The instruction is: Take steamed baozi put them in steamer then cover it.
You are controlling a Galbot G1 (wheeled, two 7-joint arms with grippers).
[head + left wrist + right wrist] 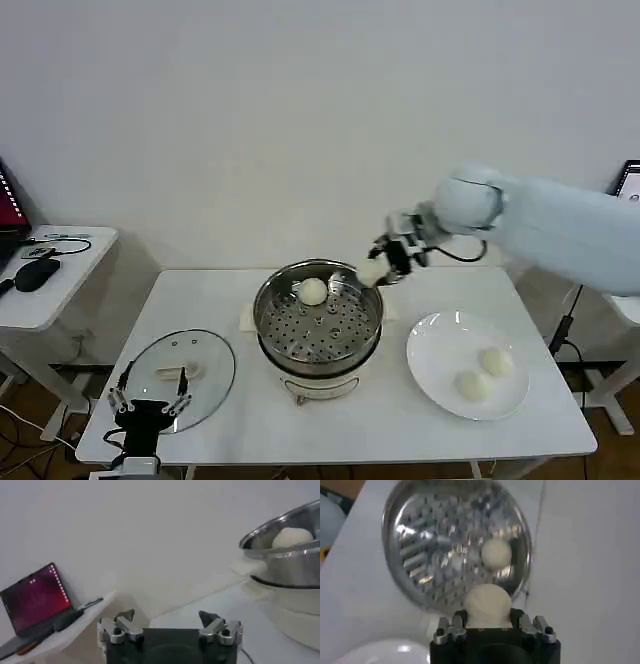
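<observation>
Stainless steel shines in the middle of the white worktop (230, 300), where the steamer (318, 322) stands with its perforated tray uncovered and one baozi in the steamer (313, 291) already lying toward the back of the tray. The right hand (383, 265) reaches in from the right side and is clamped on a second baozi (369, 272), which it holds just above the rim at the back right of the pot; in the right wrist view this carried baozi (487, 603) sits between the two fingers, with the tray and the first bun (496, 553) below it. Two more baozi (484, 373) wait on the white plate (432, 345) to the right of the steamer, close to each other. The cover (184, 369) lies flat on the worktop to the left of the pot, and the left hand (148, 403) is held well above its near edge with the fingers apart and holding nothing. I judge that the loading step is about half done. The next move calls for bringing the bun further over a free part of the tray, lowering it and releasing it beside the first one, not on top of it. After that, the two buns on the plate and the cover remain.
</observation>
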